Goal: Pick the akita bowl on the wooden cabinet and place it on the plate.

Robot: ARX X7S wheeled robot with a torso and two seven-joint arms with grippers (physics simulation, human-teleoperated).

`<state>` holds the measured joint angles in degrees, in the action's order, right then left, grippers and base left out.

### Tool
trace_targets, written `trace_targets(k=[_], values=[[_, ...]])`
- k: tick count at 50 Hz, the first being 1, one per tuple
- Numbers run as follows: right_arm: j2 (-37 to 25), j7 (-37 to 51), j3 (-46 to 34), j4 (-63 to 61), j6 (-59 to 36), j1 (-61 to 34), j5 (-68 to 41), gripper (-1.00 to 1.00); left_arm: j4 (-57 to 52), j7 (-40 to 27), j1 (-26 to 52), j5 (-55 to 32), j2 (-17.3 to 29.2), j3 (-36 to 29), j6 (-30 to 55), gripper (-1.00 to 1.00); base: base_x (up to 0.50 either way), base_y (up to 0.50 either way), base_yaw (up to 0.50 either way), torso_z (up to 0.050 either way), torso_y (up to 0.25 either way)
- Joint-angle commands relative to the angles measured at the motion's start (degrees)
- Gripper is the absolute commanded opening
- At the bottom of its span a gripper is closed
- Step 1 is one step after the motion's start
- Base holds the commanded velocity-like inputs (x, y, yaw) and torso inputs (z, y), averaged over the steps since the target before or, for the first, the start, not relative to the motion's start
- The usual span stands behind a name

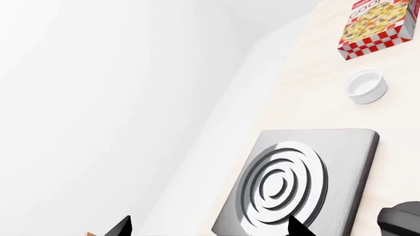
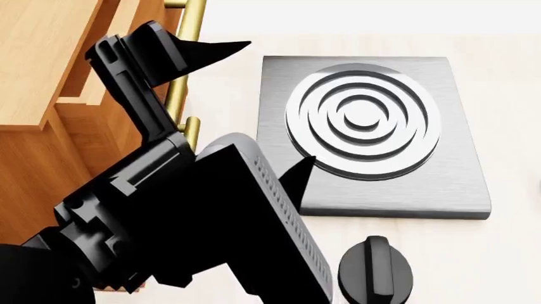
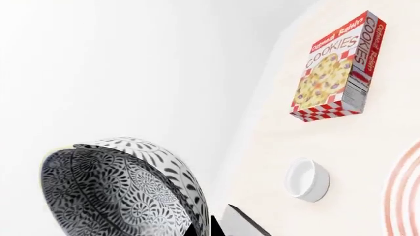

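Left pincer [image 1: 206,228], lower edge, left wrist view: tips spread, empty, over the burner [image 1: 288,184]. Head view: same pincer [image 2: 253,101] beside the cabinet [image 2: 42,69], upper left. Right wrist view: right pincer [image 3: 210,223] pinches the bowl [image 3: 118,191] rim, lower left; bowl tipped sideways, mouth facing camera, likely for carrying; plate [image 3: 404,191] at right edge.

matte black blocky left arm [image 2: 169,209] with pointed, wedge-shaped jaws.

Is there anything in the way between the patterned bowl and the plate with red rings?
Yes, the small white cup is between them. The right gripper holds the akita bowl up in the air; the plate lies at the picture's edge. A small white cup sits beside the plate, not on it.
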<state>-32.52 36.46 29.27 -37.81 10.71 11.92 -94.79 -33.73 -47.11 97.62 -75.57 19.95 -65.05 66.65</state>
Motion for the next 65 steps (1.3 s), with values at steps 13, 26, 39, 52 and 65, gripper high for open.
trace_targets(k=[13,26,39,52,65], values=[[5.1,-3.4,5.3,1.4,4.0,1.3,-6.6,-1.00,0.1,0.1,-0.7,0.7,0.7,-0.6,-0.8,1.00,0.00,0.00,0.00,0.000,0.001],[6.6,12.7,5.0,1.3,6.4,0.4,2.1,-1.00,0.0,0.0,-1.3,0.8,1.2,-0.8,-1.3,1.00,0.00,0.00,0.00,0.001,0.000],[8.6,12.5,5.0,2.4,7.7,-0.6,4.3,-1.00,0.1,-0.1,-1.7,1.0,1.4,-1.1,-1.6,1.00,0.00,0.00,0.00,0.000,0.000],[7.6,14.0,4.3,5.3,7.2,-2.5,4.3,-1.00,0.2,0.2,-2.0,1.7,1.7,-1.5,-2.1,1.00,0.00,0.00,0.00,0.000,0.001],[8.6,16.4,3.8,10.5,8.3,-5.0,5.3,-1.00,0.5,0.7,-2.3,2.3,1.6,-2.0,-2.5,1.00,0.00,0.00,0.00,0.000,0.000]])
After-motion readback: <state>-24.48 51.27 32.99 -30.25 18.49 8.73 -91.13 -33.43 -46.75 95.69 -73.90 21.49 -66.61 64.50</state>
